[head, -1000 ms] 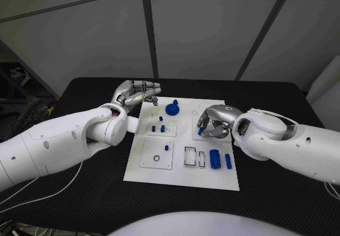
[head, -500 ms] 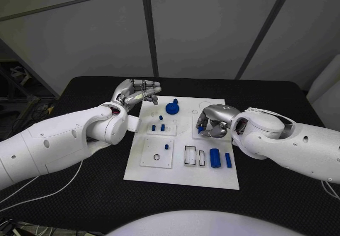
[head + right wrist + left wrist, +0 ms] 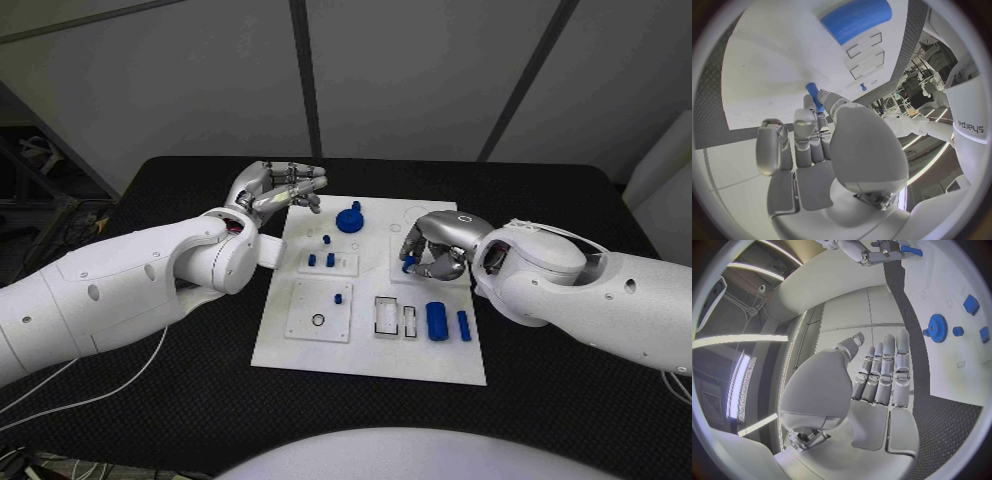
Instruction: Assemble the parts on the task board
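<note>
**Two hands at the board, one holding a blue peg**

Two silver many-fingered hands sit at the white rectangular task board [image 3: 369,345] on the black table [image 3: 577,330]. The right hand [image 3: 436,248] hovers over the board's right side with its fingers curled in, pinching a small blue peg-shaped part [image 3: 410,264]; the right wrist view shows that slim blue peg [image 3: 814,97] caught between the thumb and a fingertip, its free end pointing toward the white surface.

The left hand [image 3: 273,188] is at the board's far left corner, fingers straight, lying close side by side, and holding nothing; in the left wrist view the palm [image 3: 873,385] is bare, with the blue toothed gear [image 3: 936,328] beyond the fingertips.

On the board, the blue gear [image 3: 351,220] stands near the far edge. Two small blue pegs [image 3: 330,260] stand in a small white block nearer the middle, and one short blue piece [image 3: 339,298] sits on a square white plate beside a black ring [image 3: 317,322]. A thick blue cylinder [image 3: 437,323] and a thinner blue bar [image 3: 464,326] lie side by side on the right, next to two black-framed rectangular slots [image 3: 387,315].
</note>
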Tool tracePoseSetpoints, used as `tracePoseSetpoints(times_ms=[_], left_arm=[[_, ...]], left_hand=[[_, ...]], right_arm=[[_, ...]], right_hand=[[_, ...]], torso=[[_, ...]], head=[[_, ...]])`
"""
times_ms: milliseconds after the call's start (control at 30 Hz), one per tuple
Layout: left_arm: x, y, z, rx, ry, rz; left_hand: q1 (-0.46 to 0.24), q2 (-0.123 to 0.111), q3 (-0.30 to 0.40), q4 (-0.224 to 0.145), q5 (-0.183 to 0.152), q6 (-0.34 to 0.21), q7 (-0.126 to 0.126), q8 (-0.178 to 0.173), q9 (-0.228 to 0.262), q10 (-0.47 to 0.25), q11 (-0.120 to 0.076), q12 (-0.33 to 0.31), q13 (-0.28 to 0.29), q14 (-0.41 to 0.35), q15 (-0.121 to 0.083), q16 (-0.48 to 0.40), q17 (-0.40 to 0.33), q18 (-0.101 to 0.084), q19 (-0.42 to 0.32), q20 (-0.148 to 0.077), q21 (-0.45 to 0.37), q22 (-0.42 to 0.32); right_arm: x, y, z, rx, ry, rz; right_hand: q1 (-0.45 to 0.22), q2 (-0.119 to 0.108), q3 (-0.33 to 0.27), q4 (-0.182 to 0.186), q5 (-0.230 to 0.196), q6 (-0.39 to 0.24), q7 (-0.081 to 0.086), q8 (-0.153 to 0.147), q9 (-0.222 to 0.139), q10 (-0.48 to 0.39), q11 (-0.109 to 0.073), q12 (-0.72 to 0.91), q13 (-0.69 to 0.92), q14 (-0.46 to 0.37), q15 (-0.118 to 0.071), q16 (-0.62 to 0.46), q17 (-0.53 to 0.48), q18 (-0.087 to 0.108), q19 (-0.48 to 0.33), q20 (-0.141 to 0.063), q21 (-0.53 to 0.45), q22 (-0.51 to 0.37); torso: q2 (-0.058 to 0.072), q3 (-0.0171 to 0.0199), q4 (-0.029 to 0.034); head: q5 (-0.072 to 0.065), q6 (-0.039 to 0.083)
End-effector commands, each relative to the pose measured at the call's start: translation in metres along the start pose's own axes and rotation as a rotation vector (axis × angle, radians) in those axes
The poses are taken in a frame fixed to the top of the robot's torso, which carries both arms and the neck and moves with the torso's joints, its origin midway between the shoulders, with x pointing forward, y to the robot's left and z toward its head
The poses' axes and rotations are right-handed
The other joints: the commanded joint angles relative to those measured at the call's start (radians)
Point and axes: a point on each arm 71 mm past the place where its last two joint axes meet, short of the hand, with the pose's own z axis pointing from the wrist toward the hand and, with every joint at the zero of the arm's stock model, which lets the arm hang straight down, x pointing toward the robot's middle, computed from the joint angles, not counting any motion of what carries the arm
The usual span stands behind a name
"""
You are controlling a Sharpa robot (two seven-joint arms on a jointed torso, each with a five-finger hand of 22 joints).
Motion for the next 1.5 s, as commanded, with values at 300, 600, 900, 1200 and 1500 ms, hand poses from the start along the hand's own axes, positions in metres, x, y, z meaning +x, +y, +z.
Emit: tracePoseSetpoints(times_ms=[300,600,900,1200,1500], left_arm=[[-0.002,0.000,0.000,0.006,0.003,-0.001],[-0.002,0.000,0.001,0.004,0.004,-0.001],[-0.002,0.001,0.002,0.004,0.001,-0.001],[-0.003,0.002,0.003,0.003,-0.003,0.001],[-0.002,0.002,0.004,0.002,-0.002,0.000]], left_hand=[[0.002,0.010,-0.002,-0.003,-0.001,-0.007,-0.002,0.004,0.000,-0.008,-0.002,0.005,-0.002,0.001,-0.001,0.001,-0.001,-0.011,0.002,0.000,-0.003,-0.002],[0.002,0.010,-0.002,-0.003,-0.001,-0.007,-0.002,0.004,0.000,-0.008,-0.002,0.005,-0.002,0.001,-0.001,0.001,-0.001,-0.011,0.002,0.000,-0.003,-0.002],[0.003,0.011,-0.003,-0.004,-0.001,-0.009,-0.001,0.004,0.000,-0.010,-0.002,0.007,-0.002,0.000,-0.001,0.001,-0.002,-0.011,0.003,0.000,-0.003,-0.002],[0.003,0.011,-0.003,-0.004,-0.001,-0.009,-0.001,0.005,0.000,-0.010,-0.002,0.007,-0.002,0.000,0.000,0.001,-0.002,-0.011,0.003,0.000,-0.003,-0.002],[0.003,0.011,-0.003,-0.004,-0.001,-0.009,-0.001,0.005,0.000,-0.010,-0.002,0.007,-0.002,0.000,0.000,0.001,-0.002,-0.011,0.003,0.000,-0.003,-0.002]], right_arm=[[-0.016,0.027,-0.011,-0.154,-0.167,0.100],[-0.011,0.067,-0.006,-0.271,-0.115,0.154],[0.005,0.100,0.006,-0.354,-0.065,0.201],[0.032,0.118,0.019,-0.374,0.020,0.211],[0.048,0.122,0.026,-0.354,0.063,0.167]], right_hand=[[0.008,0.009,0.009,-0.008,0.016,0.006,0.003,0.000,0.002,0.009,-0.001,-0.009,0.001,0.020,-0.006,-0.001,-0.001,-0.016,0.003,-0.004,0.004,0.034],[0.008,0.009,0.009,-0.008,0.018,0.008,0.004,0.000,0.003,0.010,0.000,-0.010,0.001,0.020,-0.006,0.002,0.001,-0.016,0.004,-0.005,0.005,0.035],[0.007,0.011,0.010,-0.008,0.021,0.009,0.005,0.000,0.003,0.011,0.001,-0.011,0.001,0.021,-0.005,0.005,0.004,-0.017,0.005,-0.005,0.006,0.037],[0.005,0.010,0.009,-0.009,0.024,0.008,0.007,-0.001,0.003,0.010,0.002,-0.013,0.001,0.021,-0.004,0.005,0.003,-0.017,0.005,-0.004,0.006,0.037],[0.003,0.011,0.009,-0.009,0.025,0.008,0.009,-0.002,0.003,0.010,0.003,-0.015,0.001,0.022,-0.004,0.007,0.005,-0.017,0.004,-0.004,0.006,0.037]], torso=[[0.002,-0.0006,0.0017],[0.003,-0.0025,0.0048],[0.002,-0.0039,0.0065],[0.000,-0.0038,0.0058],[0.002,-0.0023,0.0045]], head=[[0.008,-0.002],[0.021,-0.008],[0.038,-0.016],[0.057,-0.017],[0.067,-0.019]])
